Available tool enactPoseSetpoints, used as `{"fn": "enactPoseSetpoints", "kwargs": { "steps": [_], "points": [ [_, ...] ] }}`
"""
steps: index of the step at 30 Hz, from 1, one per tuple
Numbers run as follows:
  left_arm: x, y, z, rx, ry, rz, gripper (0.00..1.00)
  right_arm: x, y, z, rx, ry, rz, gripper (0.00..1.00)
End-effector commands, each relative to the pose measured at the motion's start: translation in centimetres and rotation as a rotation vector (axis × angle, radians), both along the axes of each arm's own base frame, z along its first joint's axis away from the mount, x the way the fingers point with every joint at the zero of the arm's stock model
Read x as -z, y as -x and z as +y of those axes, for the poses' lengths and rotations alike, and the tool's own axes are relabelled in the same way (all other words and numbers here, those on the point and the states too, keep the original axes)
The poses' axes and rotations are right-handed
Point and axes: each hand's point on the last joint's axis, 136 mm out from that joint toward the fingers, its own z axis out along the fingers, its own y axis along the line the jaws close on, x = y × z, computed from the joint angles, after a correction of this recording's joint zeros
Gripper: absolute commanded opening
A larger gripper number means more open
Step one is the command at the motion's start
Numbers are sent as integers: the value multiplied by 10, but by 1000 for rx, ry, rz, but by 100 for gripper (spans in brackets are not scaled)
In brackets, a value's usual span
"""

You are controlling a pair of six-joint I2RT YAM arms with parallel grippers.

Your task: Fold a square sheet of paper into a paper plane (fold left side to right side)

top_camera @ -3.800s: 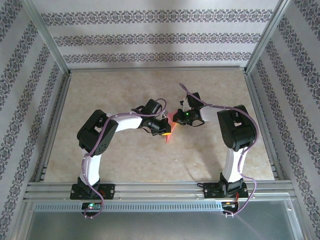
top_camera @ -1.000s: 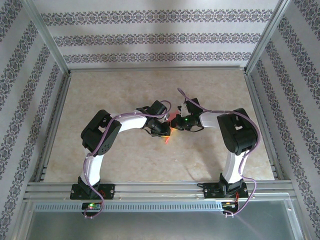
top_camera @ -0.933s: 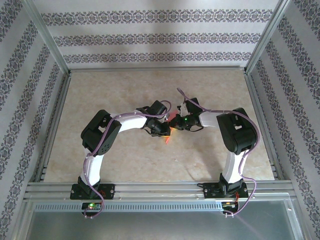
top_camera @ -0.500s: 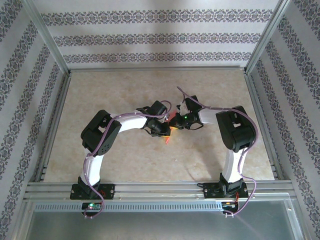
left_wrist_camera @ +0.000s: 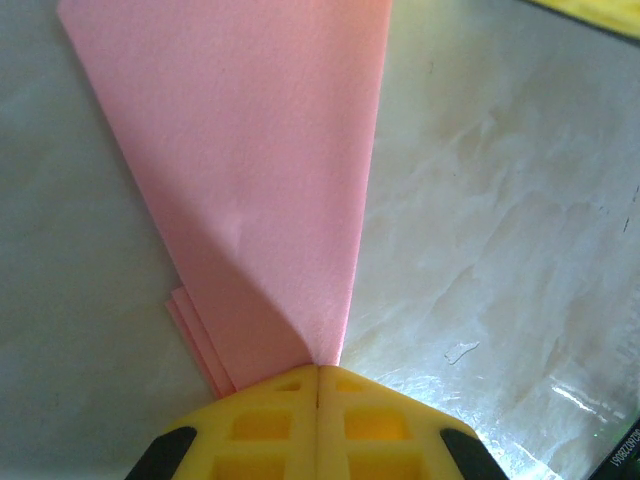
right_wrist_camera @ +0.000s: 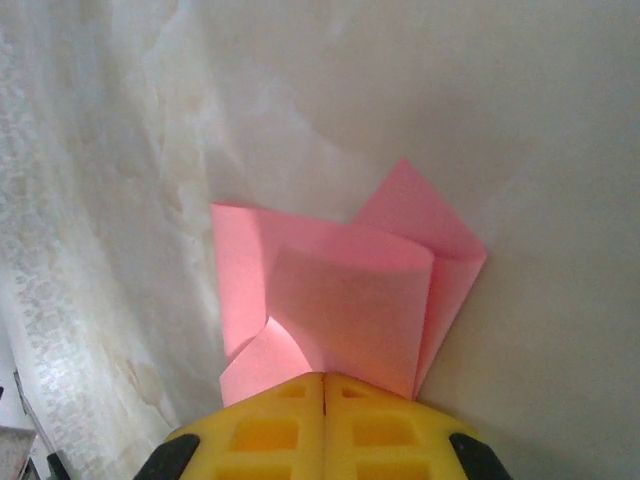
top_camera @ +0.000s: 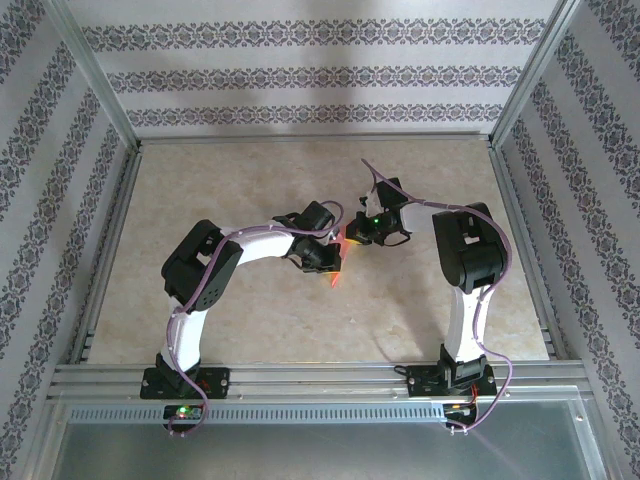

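My left end effector (left_wrist_camera: 318, 372) has its two yellow fingers pressed flat together, seam to seam, at the bottom centre of the left wrist view. They pinch the narrow tip of the pink paper (left_wrist_camera: 270, 180). From that tip the paper fans out into a long wedge toward the upper left of the frame, with thin edges of lower layers peeking out along its left side near the fingers. The wedge lies over the pale marbled table (left_wrist_camera: 500, 250), which takes up the right half of that view.

My right end effector (right_wrist_camera: 325, 380) is likewise pressed together at the bottom centre of its wrist view and grips the same paper from another side. Here I see several overlapping flaps: a rounded, curled layer in the middle, a pointed corner sticking up to the upper right, and a small triangular flap at the lower left, just beside the left finger.

From the top camera, both end effectors meet near the middle of the table, the left one below and left of the right one. The paper shows as a small bright sliver between and just under them. Both arms bend inward from their bases at the bottom edge. Patterned walls and a metal frame surround the table.
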Motion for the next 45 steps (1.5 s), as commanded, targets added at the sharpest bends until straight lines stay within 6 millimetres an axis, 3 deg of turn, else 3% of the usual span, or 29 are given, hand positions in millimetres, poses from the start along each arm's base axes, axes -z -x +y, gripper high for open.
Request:
{"fn": "enactPoseSetpoints", "kwargs": {
  "steps": [1,15,22,25,29,32,38,45],
  "points": [
    [71,59,66,5,-323,208,0,11,-36,-32,75,120,-81,0],
    [70,59,67,-1,-319,204,0,6,-74,-51,123,107,-89,0],
    [65,54,61,-3,-298,187,0,-50,-84,-60,147,85,-181,0],
    [62,51,59,-2,-291,177,0,-73,-71,-58,147,57,-200,0],
    [59,48,57,-3,-283,165,0,-79,-35,-42,149,-13,-148,0],
    [58,46,56,-2,-281,160,0,-74,-5,-21,144,-73,-86,0],
    [56,45,55,-4,-276,153,0,-54,35,16,97,-91,6,0],
    [55,42,52,-7,-264,147,0,-24,50,30,63,-72,82,0]
  ]
}}
